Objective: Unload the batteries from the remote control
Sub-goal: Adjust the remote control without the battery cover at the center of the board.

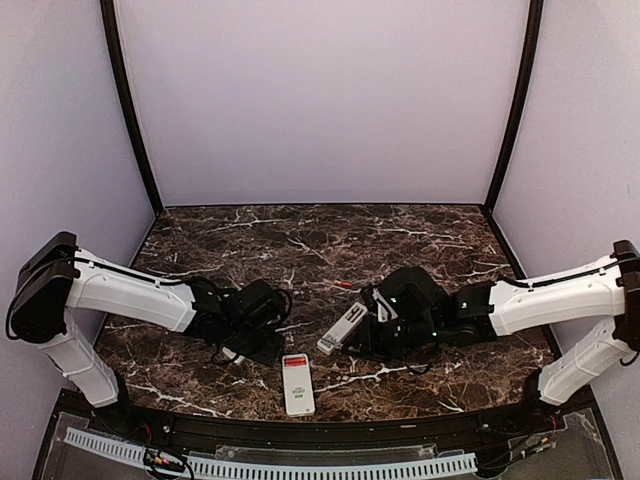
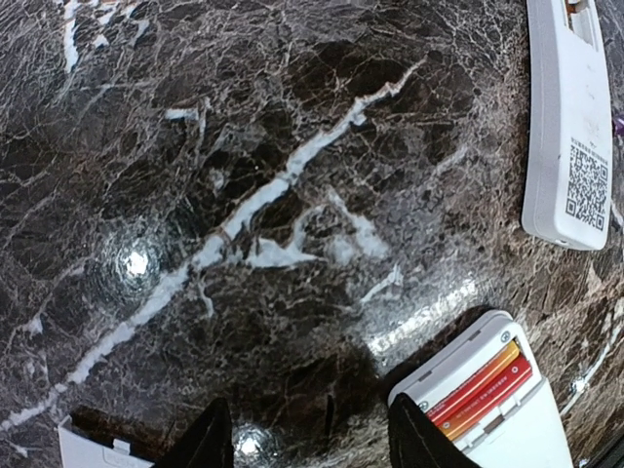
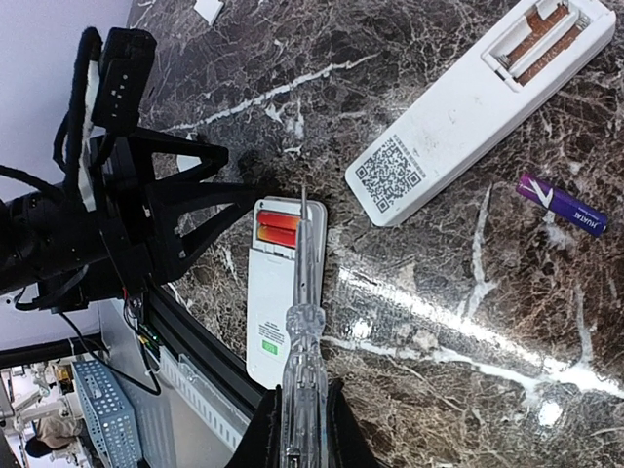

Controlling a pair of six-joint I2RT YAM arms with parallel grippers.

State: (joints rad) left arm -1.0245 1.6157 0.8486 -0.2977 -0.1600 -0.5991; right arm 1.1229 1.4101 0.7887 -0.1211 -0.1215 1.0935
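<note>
A white remote [image 1: 298, 390] lies near the front edge with its back open and two red batteries [image 1: 296, 362] in the compartment. They also show in the left wrist view [image 2: 483, 390] and the right wrist view [image 3: 278, 227]. My right gripper [image 3: 300, 421] is shut on a clear screwdriver [image 3: 304, 312], whose tip stands over the right end of those batteries. A second white remote [image 3: 458, 117] lies tilted with an empty compartment. A loose purple battery [image 3: 561, 205] lies to the right of it. My left gripper [image 2: 307, 414] is open and empty, just left of the loaded remote.
A small white cover [image 2: 88, 447] lies beside my left gripper. Another white cover [image 3: 208, 10] lies farther off. The black front rail [image 1: 320, 432] runs close in front of the loaded remote. The second remote [image 1: 342, 328] lies clear of my right gripper [image 1: 368, 325].
</note>
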